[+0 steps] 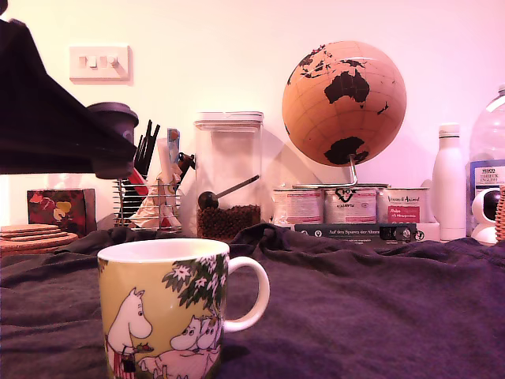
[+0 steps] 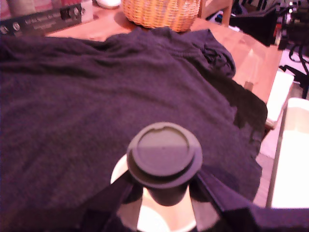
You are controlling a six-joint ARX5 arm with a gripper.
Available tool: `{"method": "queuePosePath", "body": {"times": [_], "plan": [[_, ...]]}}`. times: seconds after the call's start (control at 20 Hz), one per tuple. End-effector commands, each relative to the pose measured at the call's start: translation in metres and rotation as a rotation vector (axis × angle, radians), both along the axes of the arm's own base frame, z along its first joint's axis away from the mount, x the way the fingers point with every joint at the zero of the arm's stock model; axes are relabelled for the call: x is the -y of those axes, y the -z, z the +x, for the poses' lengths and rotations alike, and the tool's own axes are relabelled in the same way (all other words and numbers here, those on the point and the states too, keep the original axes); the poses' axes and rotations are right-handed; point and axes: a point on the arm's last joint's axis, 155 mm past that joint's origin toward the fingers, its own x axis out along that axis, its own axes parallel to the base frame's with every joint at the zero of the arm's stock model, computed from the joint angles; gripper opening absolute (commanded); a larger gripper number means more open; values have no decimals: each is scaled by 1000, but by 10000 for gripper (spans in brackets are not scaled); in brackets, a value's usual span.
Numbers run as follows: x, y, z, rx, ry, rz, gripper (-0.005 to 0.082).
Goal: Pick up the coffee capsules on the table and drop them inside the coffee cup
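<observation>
Wrinkled cloth covers the tabletop [image 1: 379,300]; the pincer [image 2: 164,191] pinches a light, rigid capsule [image 2: 164,154] by its sides, twelve o'clock above the cup [image 1: 166,308].

Warm pink cast, soft focus

The table [image 1: 379,308] (draped in wrinkled dark purple cloth) bears the coffee cup [image 1: 170,312] at its near edge.
</observation>
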Motion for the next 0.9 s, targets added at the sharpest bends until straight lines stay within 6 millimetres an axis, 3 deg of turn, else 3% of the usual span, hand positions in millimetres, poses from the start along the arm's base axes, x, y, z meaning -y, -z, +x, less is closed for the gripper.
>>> {"method": "queuePosePath", "body": {"times": [0.0,0.65,0.85], "plan": [[-1,9,-4,-17,6,10,180],[9,5,-3,-13,-19,29,180],[17,21,-5,-65,-15,117,180]]}}
